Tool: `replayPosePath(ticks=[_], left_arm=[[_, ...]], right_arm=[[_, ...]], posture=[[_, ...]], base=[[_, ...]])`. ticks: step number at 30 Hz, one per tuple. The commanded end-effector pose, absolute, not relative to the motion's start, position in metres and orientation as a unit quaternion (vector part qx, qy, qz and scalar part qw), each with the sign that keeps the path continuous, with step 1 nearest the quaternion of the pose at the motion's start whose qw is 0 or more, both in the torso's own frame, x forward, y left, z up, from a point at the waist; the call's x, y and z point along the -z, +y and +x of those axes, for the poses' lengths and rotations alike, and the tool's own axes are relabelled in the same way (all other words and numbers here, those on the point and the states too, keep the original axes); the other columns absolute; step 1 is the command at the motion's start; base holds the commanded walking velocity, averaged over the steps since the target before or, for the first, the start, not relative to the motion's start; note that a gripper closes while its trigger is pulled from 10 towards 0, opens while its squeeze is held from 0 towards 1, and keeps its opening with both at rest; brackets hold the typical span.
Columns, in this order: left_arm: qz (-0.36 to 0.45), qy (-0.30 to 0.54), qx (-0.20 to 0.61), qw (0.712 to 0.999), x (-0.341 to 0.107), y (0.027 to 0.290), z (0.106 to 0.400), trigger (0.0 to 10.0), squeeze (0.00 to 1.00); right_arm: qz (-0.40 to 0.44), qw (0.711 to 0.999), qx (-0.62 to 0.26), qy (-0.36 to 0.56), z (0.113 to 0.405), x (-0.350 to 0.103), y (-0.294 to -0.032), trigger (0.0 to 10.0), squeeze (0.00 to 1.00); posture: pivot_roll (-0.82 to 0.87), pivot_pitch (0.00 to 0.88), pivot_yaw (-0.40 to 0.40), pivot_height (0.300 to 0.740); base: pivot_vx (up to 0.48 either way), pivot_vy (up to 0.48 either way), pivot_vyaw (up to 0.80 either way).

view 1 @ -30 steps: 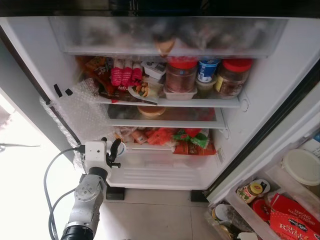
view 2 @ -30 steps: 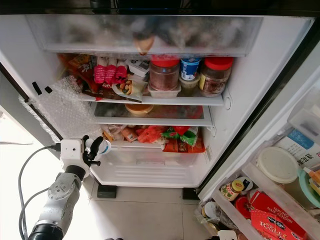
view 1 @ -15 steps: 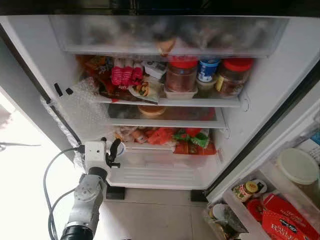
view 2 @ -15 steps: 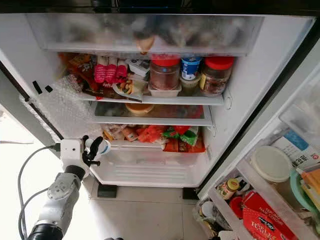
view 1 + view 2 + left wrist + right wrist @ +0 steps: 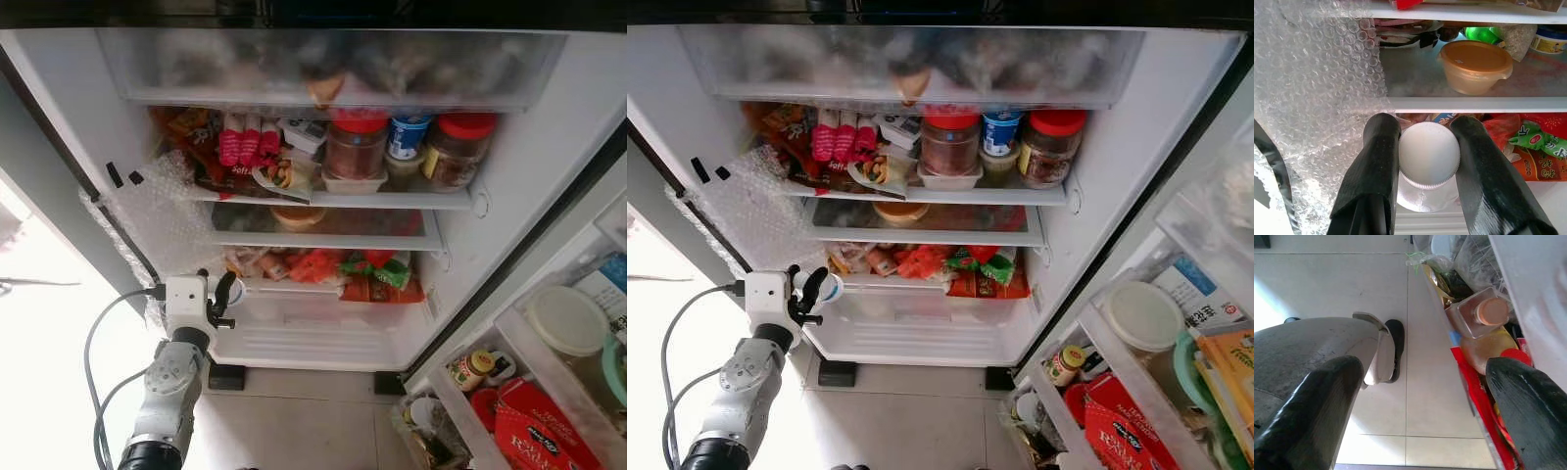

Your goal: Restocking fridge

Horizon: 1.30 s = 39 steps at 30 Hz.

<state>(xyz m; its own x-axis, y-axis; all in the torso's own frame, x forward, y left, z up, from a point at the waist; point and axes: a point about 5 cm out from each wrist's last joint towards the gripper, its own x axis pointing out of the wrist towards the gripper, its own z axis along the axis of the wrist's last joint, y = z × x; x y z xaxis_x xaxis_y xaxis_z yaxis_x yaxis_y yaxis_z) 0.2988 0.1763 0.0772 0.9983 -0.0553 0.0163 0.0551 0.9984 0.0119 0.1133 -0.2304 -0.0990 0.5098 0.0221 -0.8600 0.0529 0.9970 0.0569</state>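
A small bottle with a white cap (image 5: 1428, 154) sits between the two black fingers of my left gripper (image 5: 1426, 128), which is shut on it. The gripper (image 5: 226, 292) is held at the lower left of the open fridge, level with the shelf of red and green snack packets (image 5: 377, 277) and just above the clear bottom drawer (image 5: 313, 331). My right gripper (image 5: 1420, 401) is open, fingers spread wide, low beside the fridge door's shelf (image 5: 1469, 382) above the tiled floor.
Bubble wrap (image 5: 162, 220) hangs along the fridge's left wall. An orange-lidded tub (image 5: 1475, 66) stands on the middle shelf; red-lidded jars (image 5: 355, 147) and packets crowd the shelf above. The door's bins (image 5: 470, 406) at right hold bottles, a white-lidded container and red boxes.
The fridge door at right has swung inward, its bins shifting left in view. The left arm and its bottle have stayed put.
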Motion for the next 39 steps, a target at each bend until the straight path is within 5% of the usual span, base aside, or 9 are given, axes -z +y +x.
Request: replayPosePath(ticks=[1, 25, 39], left_arm=[[0.008, -0.011, 0.025, 1.0, -0.077, 0.179, 0.297, 10.0, 0.0], [0.009, -0.011, 0.022, 1.0, -0.078, 0.179, 0.3, 10.0, 0.0], [0.012, -0.034, 0.005, 0.999, -0.094, 0.184, 0.324, 10.0, 0.0]], right_arm=[[0.041, 0.861, 0.013, 0.507, 0.105, 0.102, -0.231, 10.0, 0.0], [0.057, 0.87, 0.006, 0.49, 0.109, 0.1, -0.229, 10.0, 0.0], [0.05, 0.88, 0.014, 0.473, 0.134, 0.093, -0.231, 10.0, 0.0]], posture=[[0.02, 0.154, -0.011, 0.675], [0.02, 0.147, -0.012, 0.671], [0.06, 0.057, -0.032, 0.671]], base=[[0.0, 0.0, 0.0], [0.0, 0.0, 0.0], [0.0, 0.0, 0.0]])
